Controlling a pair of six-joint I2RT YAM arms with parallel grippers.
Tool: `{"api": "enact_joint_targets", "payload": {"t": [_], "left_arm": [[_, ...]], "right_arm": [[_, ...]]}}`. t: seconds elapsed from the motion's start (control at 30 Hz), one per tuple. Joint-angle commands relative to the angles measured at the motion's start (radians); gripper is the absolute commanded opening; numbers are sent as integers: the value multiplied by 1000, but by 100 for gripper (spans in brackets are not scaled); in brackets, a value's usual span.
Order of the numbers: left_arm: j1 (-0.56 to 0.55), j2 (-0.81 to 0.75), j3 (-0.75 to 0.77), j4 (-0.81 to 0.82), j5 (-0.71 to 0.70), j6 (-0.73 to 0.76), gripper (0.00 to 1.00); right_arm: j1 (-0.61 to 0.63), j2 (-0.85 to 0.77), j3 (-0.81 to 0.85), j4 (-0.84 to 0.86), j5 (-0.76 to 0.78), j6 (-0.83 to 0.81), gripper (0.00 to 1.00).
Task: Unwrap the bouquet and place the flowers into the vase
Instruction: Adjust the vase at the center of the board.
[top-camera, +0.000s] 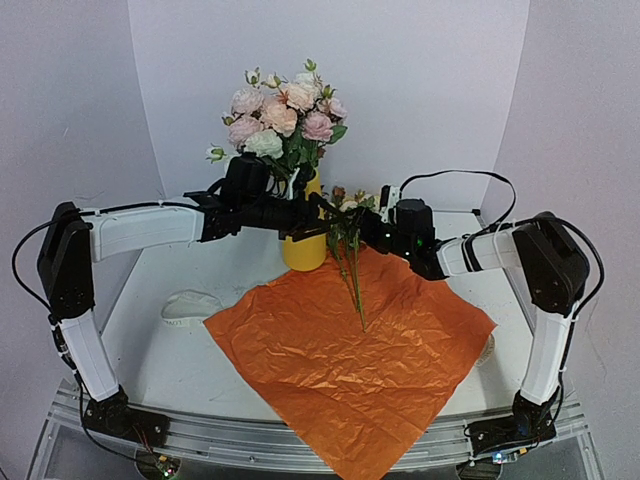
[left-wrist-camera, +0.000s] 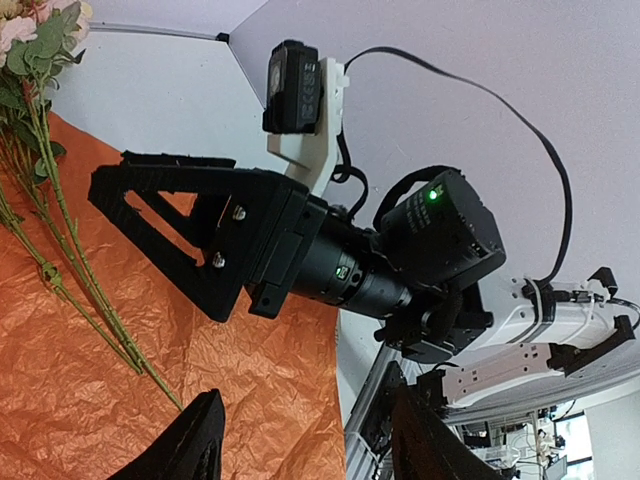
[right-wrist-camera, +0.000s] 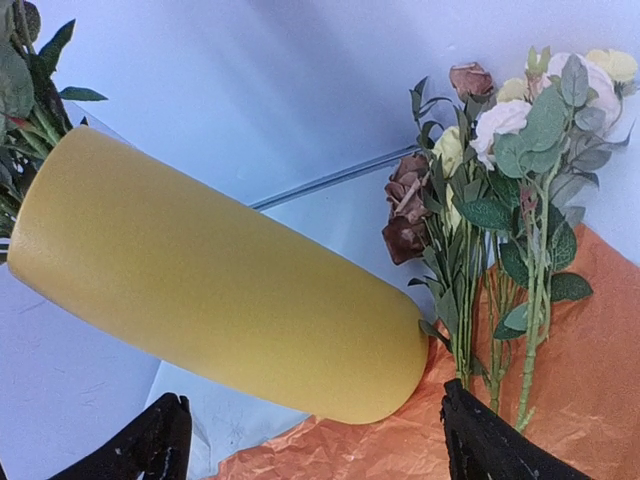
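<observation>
Surface: a white table (top-camera: 150, 350) with a metal rail (top-camera: 300, 435) along its near edge. Plain pale walls (top-camera: 420, 90) close it in at the back and on both sides (two corners show in the top view).

Paper (top-camera: 350, 370): an orange crinkled sheet, spread open across the middle of the table. One corner points to the far edge and the opposite corner hangs over the near edge.

Ribbon (top-camera: 190, 305): cream, lying on the table toward its left edge, just beside the sheet's left corner.

Vase (top-camera: 303, 252): yellow and upright, mid-table toward the far edge, at the paper's far corner. It holds white and pink roses (top-camera: 285, 115).

Flowers (top-camera: 349, 250): out of the vase, just to its right. The bunch lies on the paper with its blooms at the far corner and its stem ends toward the sheet's middle.

Left end effector (left-wrist-camera: 305, 400): fingers apart, at the vase's right side. Its own view shows the stems off to one side, outside the gap.

Right end effector (right-wrist-camera: 312, 400): fingers wide apart, facing the vase. The stems lie close to one finger (right-wrist-camera: 490, 440); whether they touch it cannot be told.
</observation>
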Motion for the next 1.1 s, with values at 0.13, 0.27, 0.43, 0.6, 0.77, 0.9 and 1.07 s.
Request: {"api": "enact_joint_targets", "payload": {"t": [0.13, 0.27, 0.43, 0.6, 0.77, 0.9, 1.07], "left_arm": [[-21, -57, -27, 6, -42, 0, 58], [-21, -56, -26, 6, -40, 3, 59], [-21, -48, -20, 6, -33, 6, 59], [-21, -41, -21, 6, -25, 6, 58], [-20, -35, -20, 6, -18, 7, 58], [-22, -29, -22, 6, -12, 8, 58], [-21, -25, -34, 6, -4, 8, 59]], "right_arm": [[-3, -21, 154, 13, -91, -95, 98], [-3, 25, 262, -7, -163, -113, 98], [-3, 75, 358, -41, -189, -109, 98], [-2, 188, 575, -201, -148, -107, 92], [6, 277, 716, -294, -102, -101, 81], [7, 301, 763, -324, -93, -99, 79], [21, 327, 838, -415, -59, -101, 75]]}}
